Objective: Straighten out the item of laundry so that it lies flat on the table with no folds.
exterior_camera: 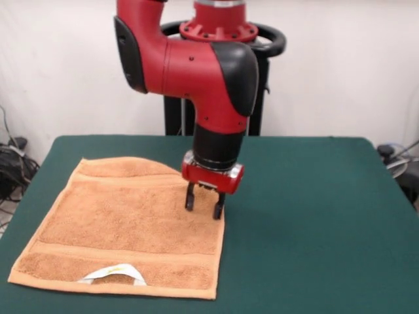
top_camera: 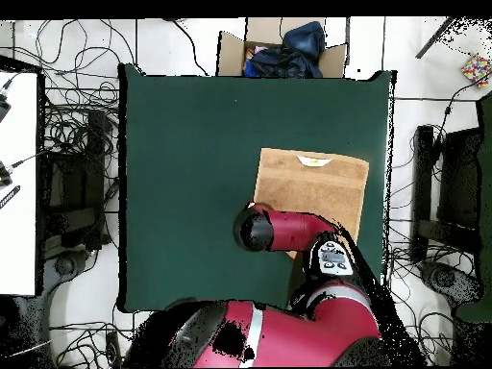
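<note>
One towel (exterior_camera: pixel 124 222) bearing one white tag (exterior_camera: pixel 112 273) lies on one green table (exterior_camera: pixel 314 216). One red arm (exterior_camera: pixel 209 78) carries one end effector (exterior_camera: pixel 203 206) with two fingers (exterior_camera: pixel 190 199).

The orange-tan terry towel (exterior_camera: pixel 124 229) is spread pretty much flat on the dark green counter (exterior_camera: pixel 314 222), toward its 9 o'clock side in the front view. White tag (exterior_camera: pixel 114 273) sits at its 6 o'clock edge, and the 12 o'clock edge looks a bit uneven.
</note>
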### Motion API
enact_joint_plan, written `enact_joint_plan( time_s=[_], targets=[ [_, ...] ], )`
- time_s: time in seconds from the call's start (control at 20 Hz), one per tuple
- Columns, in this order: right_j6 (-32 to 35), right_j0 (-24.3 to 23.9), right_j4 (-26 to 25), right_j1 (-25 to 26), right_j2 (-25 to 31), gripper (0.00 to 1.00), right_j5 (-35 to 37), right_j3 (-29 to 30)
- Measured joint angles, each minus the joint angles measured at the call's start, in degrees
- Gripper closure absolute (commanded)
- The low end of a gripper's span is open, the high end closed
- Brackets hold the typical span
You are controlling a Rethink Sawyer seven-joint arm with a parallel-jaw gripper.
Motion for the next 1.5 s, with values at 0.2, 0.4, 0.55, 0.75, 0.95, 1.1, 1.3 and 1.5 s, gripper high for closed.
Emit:
enact_joint_plan(
  time_s=[0.2, 0.4, 0.55, 0.75, 0.95, 1.1, 1.3, 1.5],
  targets=[
    [0.00, 0.35, 0.01, -0.21, 0.13, 0.00, -0.01, 1.38],
    [0.00, 0.42, 0.01, -0.72, 0.36, 0.00, -0.01, 2.32],
    [0.00, 0.64, 0.00, -1.47, 0.40, 0.00, 0.00, 3.43],
    [0.00, 0.77, 0.01, -2.97, 0.76, 0.00, 0.36, 4.87],
    [0.00, 0.74, 0.01, -4.79, 0.91, 0.00, 1.74, 6.11],
    [0.00, 0.73, -0.01, -7.19, 0.93, 0.00, 4.09, 7.50],
    [0.00, 1.48, -0.67, -8.38, 0.52, 0.00, 4.67, 7.62],
    [0.00, 3.43, -2.37, -7.73, -1.03, 0.00, 4.32, 7.58]
  ],
)
